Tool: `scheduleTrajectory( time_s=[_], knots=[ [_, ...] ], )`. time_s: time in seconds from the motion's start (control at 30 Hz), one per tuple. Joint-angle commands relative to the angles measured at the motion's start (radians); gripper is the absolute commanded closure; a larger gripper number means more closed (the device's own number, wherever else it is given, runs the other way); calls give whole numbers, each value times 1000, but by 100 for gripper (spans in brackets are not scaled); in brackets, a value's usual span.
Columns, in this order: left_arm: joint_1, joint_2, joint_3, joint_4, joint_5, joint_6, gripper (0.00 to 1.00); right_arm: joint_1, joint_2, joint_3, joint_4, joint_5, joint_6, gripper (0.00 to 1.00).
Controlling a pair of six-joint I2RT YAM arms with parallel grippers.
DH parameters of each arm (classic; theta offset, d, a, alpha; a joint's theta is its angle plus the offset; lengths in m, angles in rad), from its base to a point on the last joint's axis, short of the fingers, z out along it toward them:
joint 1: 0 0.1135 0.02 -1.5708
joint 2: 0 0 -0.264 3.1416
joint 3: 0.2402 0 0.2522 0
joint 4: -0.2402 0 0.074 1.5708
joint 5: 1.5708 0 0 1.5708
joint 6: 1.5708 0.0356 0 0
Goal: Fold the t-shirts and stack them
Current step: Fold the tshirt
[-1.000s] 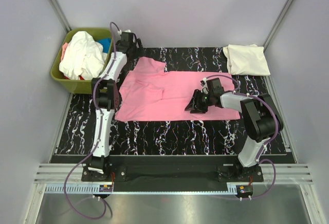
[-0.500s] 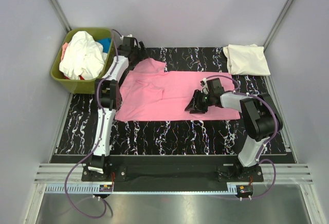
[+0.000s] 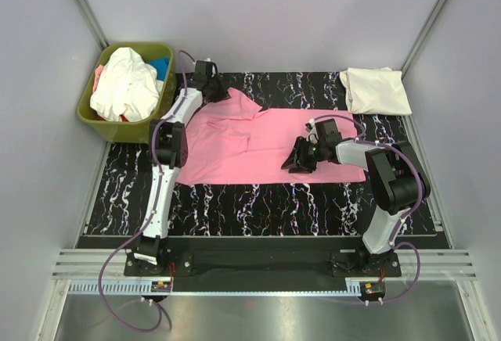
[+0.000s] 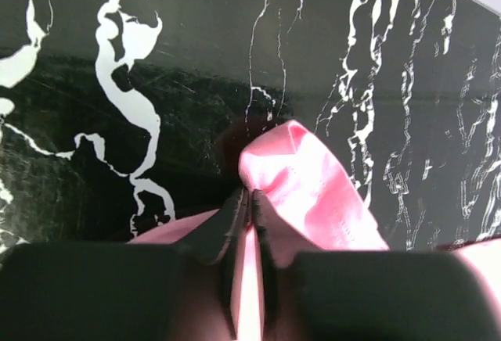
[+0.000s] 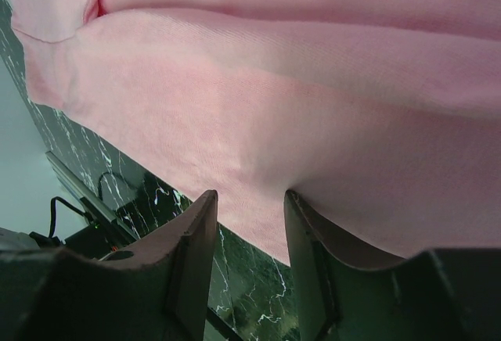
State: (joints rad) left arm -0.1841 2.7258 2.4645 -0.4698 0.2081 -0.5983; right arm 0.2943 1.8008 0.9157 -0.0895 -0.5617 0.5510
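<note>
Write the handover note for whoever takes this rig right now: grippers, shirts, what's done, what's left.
Left gripper: shut on the far-left sleeve of the pink t-shirt.
Right gripper: open, fingers apart at that shirt's near edge.
Pink t-shirt: spread mid-table, not yet folded.
Cream t-shirt: folded, at the far right corner. That is the only one done.
White t-shirt and a blue one: heaped in the green bin.
Left: fold the pink, stack it on the cream, then do the bin's shirts.

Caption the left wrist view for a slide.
Left pincer shut on a fold of the pink t-shirt over the black marbled table.
</note>
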Motion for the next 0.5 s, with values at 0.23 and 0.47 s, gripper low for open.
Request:
scheduleTrajectory(
  time_s=[0.23, 0.47],
  knots=[
    [20, -38, -59, 82, 92, -4, 100, -6, 8, 20, 17, -7, 0, 53],
    [35, -176, -40, 76, 88, 35, 100, -9, 2, 15, 20, -3, 3, 53]
  ],
)
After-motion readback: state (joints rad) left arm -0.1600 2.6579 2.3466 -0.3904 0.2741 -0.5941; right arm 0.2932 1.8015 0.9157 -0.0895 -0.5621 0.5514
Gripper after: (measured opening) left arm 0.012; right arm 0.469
